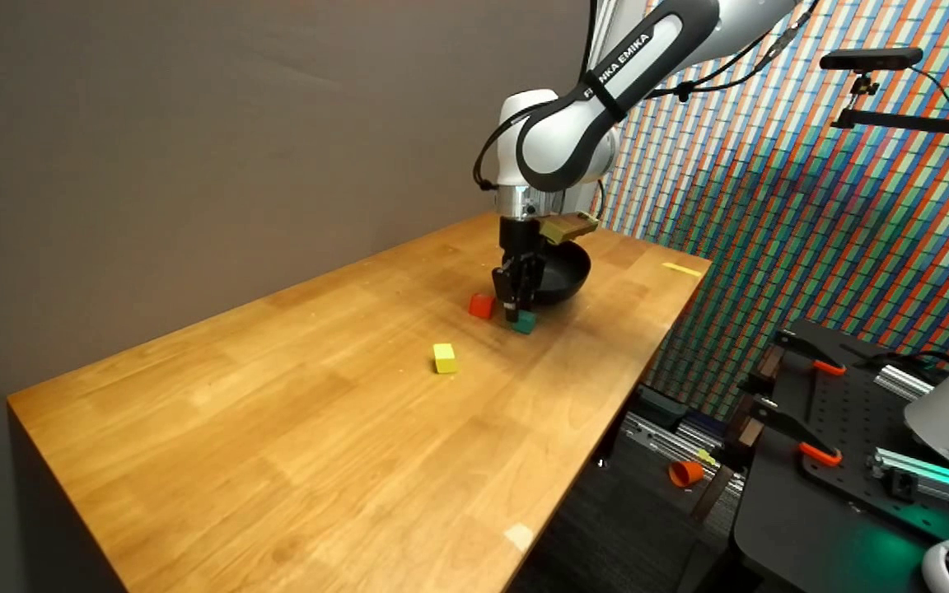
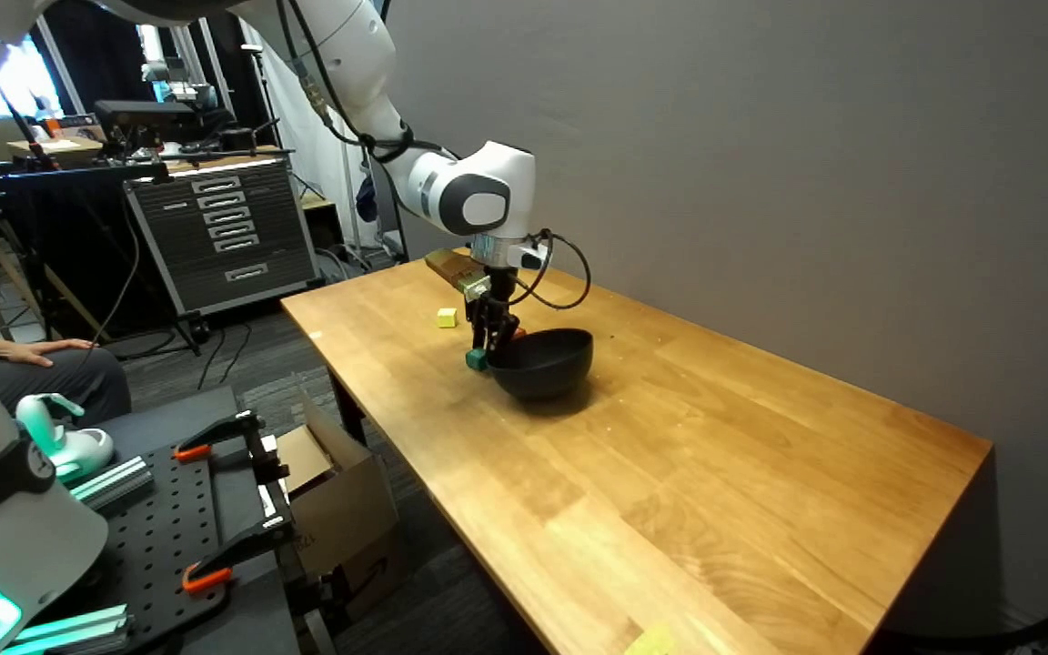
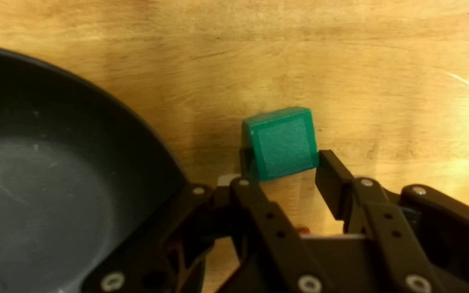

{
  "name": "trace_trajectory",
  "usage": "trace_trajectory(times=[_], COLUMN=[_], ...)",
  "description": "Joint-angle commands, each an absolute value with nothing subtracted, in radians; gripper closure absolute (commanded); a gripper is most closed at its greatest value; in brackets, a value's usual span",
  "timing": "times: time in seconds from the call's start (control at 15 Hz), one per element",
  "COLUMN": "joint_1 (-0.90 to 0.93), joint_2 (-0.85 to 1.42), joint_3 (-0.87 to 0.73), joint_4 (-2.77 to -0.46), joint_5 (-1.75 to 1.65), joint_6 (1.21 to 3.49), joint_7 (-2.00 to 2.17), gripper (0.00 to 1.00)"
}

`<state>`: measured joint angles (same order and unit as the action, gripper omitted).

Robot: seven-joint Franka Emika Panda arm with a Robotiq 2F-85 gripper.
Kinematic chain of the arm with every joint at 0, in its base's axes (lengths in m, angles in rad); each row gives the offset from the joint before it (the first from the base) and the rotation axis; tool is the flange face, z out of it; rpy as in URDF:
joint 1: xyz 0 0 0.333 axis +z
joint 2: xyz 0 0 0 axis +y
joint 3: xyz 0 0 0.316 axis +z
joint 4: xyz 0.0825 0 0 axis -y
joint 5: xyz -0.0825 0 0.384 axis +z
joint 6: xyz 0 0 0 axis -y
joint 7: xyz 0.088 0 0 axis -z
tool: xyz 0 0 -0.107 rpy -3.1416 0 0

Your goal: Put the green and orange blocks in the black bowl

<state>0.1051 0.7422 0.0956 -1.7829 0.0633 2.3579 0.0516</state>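
The green block (image 1: 525, 321) sits between my two fingertips, and it also shows in the wrist view (image 3: 285, 146) with a finger against each side. My gripper (image 1: 513, 310) points down, low over the table, and looks shut on the green block; it also shows in an exterior view (image 2: 485, 344). Whether the block touches the table I cannot tell. The black bowl (image 2: 540, 368) stands close beside the gripper and fills the left of the wrist view (image 3: 47, 195). The red-orange block (image 1: 482, 305) lies on the table beside the gripper. In the wrist view only a sliver of it (image 3: 303, 230) shows.
A yellow cube (image 1: 445, 358) lies on the wooden table (image 1: 293, 445), apart from the gripper; it also shows in an exterior view (image 2: 447, 317). A grey wall (image 2: 760, 182) runs along the table's long edge. The bowl's rim is very near one finger.
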Motion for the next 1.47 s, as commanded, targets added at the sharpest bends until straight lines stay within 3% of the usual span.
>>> trace_trajectory(times=[0.0,0.33,1.0,1.07,1.13,1.4], joint_1=[0.105,0.130,0.210,0.200,0.195,0.148], joint_2=[0.669,0.572,0.582,0.590,0.600,0.648], joint_3=[0.099,0.091,-0.123,-0.122,-0.125,-0.059], joint_4=[-1.810,-1.817,-1.778,-1.774,-1.767,-1.695], joint_5=[0.083,0.059,-0.236,-0.224,-0.218,-0.127], joint_6=[2.360,2.352,2.333,2.322,2.310,2.205], joint_7=[0.073,0.094,0.395,0.393,0.396,0.320], gripper=[0.82,0.82,0.81,0.34,0.33,0.04])
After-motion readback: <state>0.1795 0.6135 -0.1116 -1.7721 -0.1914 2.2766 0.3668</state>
